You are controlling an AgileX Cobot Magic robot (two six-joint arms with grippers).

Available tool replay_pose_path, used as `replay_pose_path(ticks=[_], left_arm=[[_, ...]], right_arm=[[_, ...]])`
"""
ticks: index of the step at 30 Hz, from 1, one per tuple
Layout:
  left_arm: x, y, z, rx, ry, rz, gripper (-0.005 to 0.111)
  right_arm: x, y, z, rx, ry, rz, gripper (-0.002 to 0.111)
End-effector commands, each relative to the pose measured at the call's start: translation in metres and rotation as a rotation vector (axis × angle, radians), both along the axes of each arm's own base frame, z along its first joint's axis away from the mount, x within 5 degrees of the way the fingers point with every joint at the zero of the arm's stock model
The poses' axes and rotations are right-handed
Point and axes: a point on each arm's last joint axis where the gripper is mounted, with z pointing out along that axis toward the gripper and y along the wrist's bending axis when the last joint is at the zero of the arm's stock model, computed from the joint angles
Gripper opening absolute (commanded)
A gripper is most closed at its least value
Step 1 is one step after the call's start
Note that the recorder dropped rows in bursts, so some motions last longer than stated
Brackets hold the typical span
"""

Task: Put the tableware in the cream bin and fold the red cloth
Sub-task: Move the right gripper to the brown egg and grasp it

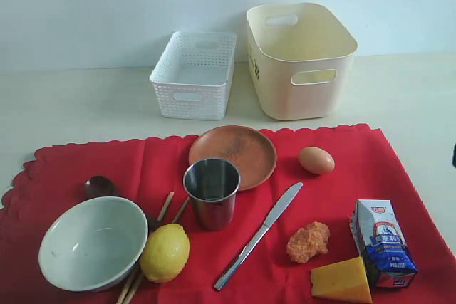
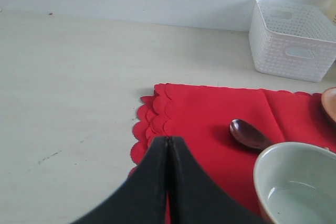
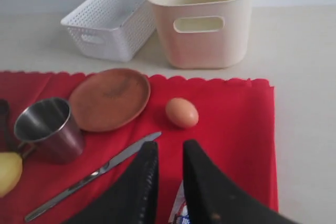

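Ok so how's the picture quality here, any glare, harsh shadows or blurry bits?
Exterior view: soft even light, no hard shadows, only a mild sheen on the knife, everything sharp. Left wrist view: the left claw up close is dark and soft-edged, the rest clear. Right wrist view: the right claw is likewise blurred, and the scene behind looks slightly hazy.

Bare table (image 1: 85, 105) runs wide behind the red cloth (image 1: 342, 154), an open strip right up to the cream bin (image 1: 303, 90), whose mouth is open from above. The white basket (image 1: 192, 80) sits just beside it. On the cloth it's tight: the lemon (image 1: 165, 252) lies over the chopsticks (image 1: 165, 208), hard by the bowl (image 1: 92, 242). The steel cup (image 1: 211, 191) crowds the plate (image 1: 242, 149). The knife (image 1: 260, 233) has room along both sides.
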Motion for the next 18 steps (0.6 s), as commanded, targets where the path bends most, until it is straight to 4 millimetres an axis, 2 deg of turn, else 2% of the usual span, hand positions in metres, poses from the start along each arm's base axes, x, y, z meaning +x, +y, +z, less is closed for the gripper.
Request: replay_pose_path(ticks=[1,10,18], left_arm=[[0.000,0.000,0.001,-0.002,-0.014,0.003,0.001],[0.000,0.000,0.001,-0.002,-0.014,0.003,0.001],[0.000,0.000,0.001,-0.002,-0.014,0.003,0.001]], right_arm=[[0.010,0.008,-0.001,-0.051,0.063,0.074,0.036],[0.036,0.014,-0.014,-0.100,0.219,0.091,0.065],[0.074,0.023,-0.019,-0.183,0.338,0.136,0.068]])
